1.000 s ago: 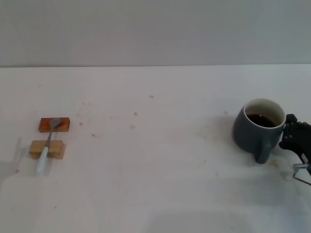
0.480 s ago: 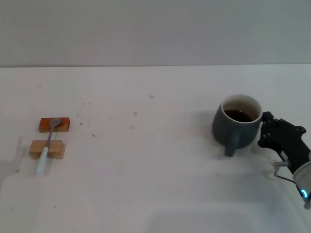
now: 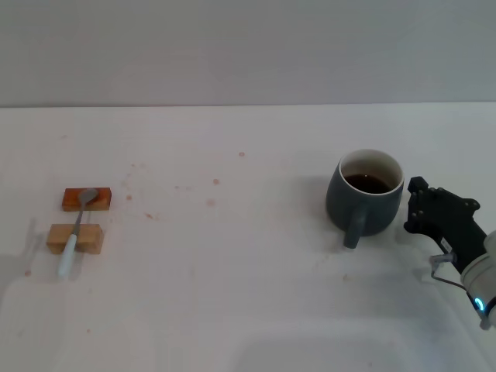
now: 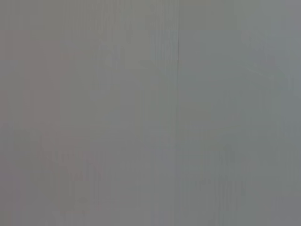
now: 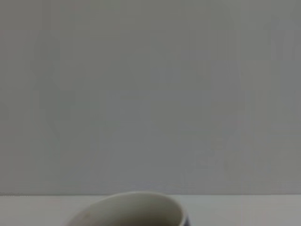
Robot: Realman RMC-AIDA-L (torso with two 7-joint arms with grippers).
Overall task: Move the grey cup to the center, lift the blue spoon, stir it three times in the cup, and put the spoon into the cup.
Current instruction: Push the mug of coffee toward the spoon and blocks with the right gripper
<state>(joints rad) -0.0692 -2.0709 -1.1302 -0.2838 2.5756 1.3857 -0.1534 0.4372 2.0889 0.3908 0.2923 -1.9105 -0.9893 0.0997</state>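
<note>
So the grey cup [image 3: 366, 194] is sitting upright on the white table [image 3: 232, 294], over toward the right side, roughly midway between the far edge and the near edge. Its handle points toward the near edge, a bit left of straight. White inside, dark brown liquid well below the rim.

Right beside the cup, on the side facing the right edge, is the right gripper [image 3: 418, 209], black, coming in from the near right corner. There looks to be a sliver of table between it and the cup wall, so I'd say just beside, not holding. Can't tell whether that claw is open or closed from here, the tips just read as one dark lump.

The right wrist view only catches the cup's pale rim [image 5: 136, 209] with a blank wall behind it, none of the arm's own fingers. The head view is the only one that shows the whole layout.

Way over by the left edge, the blue spoon [image 3: 76, 232] lies across two little wooden blocks [image 3: 75, 238], bowl resting on the farther orange-brown one, pale handle over the nearer tan one and sticking out toward the near edge.

The left gripper isn't visible anywhere; its wrist view is just flat grey.
</note>
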